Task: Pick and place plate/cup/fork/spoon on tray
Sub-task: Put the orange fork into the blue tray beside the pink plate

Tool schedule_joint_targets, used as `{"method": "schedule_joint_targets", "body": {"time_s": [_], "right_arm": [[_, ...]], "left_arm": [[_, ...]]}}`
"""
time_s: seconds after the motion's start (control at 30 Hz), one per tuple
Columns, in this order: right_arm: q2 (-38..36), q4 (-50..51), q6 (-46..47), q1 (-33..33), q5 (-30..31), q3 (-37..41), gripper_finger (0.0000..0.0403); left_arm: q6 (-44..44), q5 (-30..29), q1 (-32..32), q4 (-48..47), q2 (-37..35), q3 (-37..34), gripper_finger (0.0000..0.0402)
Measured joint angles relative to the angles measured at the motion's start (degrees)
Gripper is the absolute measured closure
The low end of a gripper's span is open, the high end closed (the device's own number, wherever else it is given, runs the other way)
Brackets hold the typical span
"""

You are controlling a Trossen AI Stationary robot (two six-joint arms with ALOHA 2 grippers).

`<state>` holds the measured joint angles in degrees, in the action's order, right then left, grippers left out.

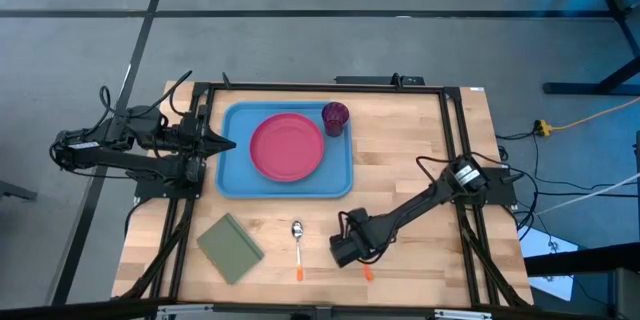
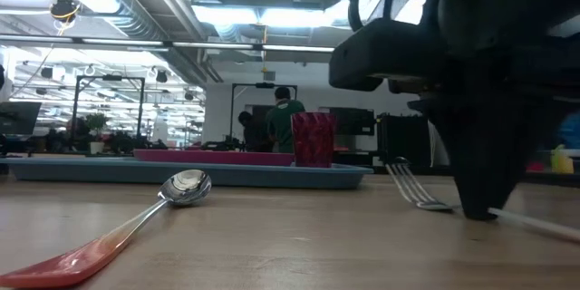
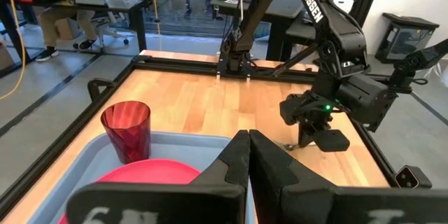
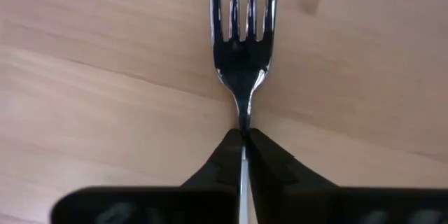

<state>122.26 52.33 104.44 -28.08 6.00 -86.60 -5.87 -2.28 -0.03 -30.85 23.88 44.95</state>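
Observation:
The pink-red plate point(image 1: 287, 146) lies in the light-blue tray point(image 1: 232, 175), and the dark red cup point(image 1: 335, 117) stands upright at the tray's far right corner. The spoon point(image 1: 298, 245) lies on the wood near the front edge, bowl toward the tray. My right gripper point(image 1: 343, 250) is low over the table to the spoon's right, shut on the fork point(image 4: 243, 42), whose orange handle end point(image 1: 368, 273) shows behind it. My left gripper point(image 1: 228, 143) is shut and empty over the tray's left edge. My right gripper pinches the fork's thin metal neck point(image 4: 243, 115), just behind the tines, between its two fingertips. The fingers point down at the table and meet across the neck. In the low view the fork's tines point(image 2: 412, 188) and handle point(image 2: 535, 222) lie on the wood.
A flat olive-green pad point(image 1: 230, 248) lies on the wood at the front left, left of the spoon. Black frame rails run along the table's left and right sides. Bare wood lies right of the tray. People stand in the room far behind the table.

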Motion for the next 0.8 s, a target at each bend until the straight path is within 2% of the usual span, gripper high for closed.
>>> {"method": "schedule_joint_targets", "body": {"time_s": [0.13, 0.23, 0.33, 0.57, 0.7, 0.8], "right_arm": [[-0.2, -0.6, -2.1, 1.2, 1.6, 0.0, 0.0394], [-1.0, -0.7, -4.1, 2.4, 5.1, 0.3, 0.0394], [-3.5, -0.2, -4.5, 3.5, 8.6, 0.3, 0.0394], [-10.0, 0.3, -8.4, 8.1, 12.3, 0.1, 0.0392], [-11.3, 1.3, -14.9, 13.4, 12.5, 0.2, 0.0392], [-11.3, 0.6, -21.5, 18.3, 9.8, 0.2, 0.0392]], "left_arm": [[0.0, 0.0, 0.0, 0.0, 0.0, 0.0, 0.0401], [0.0, 0.0, 0.0, 0.0, 0.0, 0.0, 0.0401], [0.0, 0.0, 0.0, 0.0, 0.0, 0.0, 0.0401], [0.0, 0.0, 0.0, 0.0, 0.0, 0.0, 0.0401], [0.0, 0.0, 0.0, 0.0, 0.0, 0.0, 0.0401], [0.0, 0.0, 0.0, 0.0, 0.0, 0.0, 0.0401]]}}
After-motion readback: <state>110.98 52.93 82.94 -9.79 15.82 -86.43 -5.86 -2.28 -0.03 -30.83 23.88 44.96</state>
